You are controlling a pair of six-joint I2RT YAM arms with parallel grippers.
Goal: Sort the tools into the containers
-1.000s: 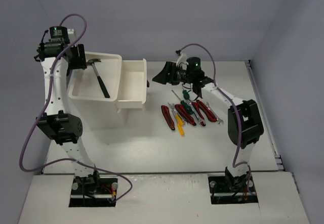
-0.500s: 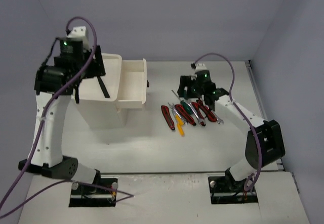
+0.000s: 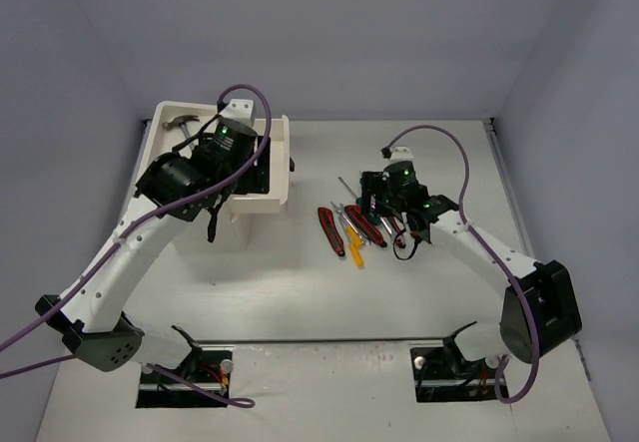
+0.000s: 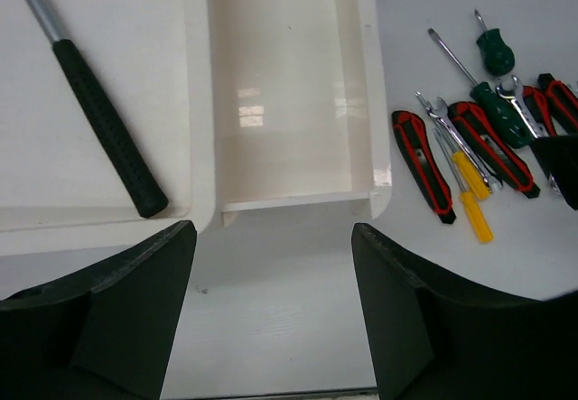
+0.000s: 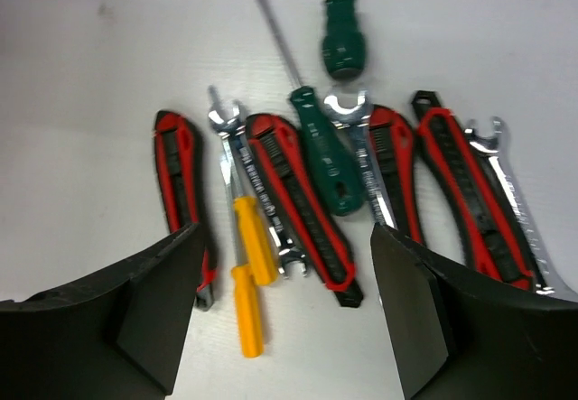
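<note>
**Cabinet** [image 3: 252,224]: stands at the far-left corner of the bench [image 3: 399,292], with one drawer [image 4: 280,102] pulled out.
**Hammer** [image 4: 104,125]: lies in the top tray [image 4: 135,57].
**Red-handled utility knives** [image 5: 298,201], **green screwdrivers** [image 5: 325,161], **yellow screwdrivers** [image 5: 256,237], **wrenches** [image 5: 366,161]: bunched side by side mid-bench, nearer the far edge.
**Left gripper** [image 4: 273,237]: over the drawer, jaws wide, holding nothing.
**Right gripper** [image 5: 287,237]: over the bunch, jaws wide, holding nothing.

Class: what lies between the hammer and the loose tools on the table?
An open white drawer, seemingly empty, plus a strip of bare table; the left wrist view shows it, hammer left, tools right.
</note>
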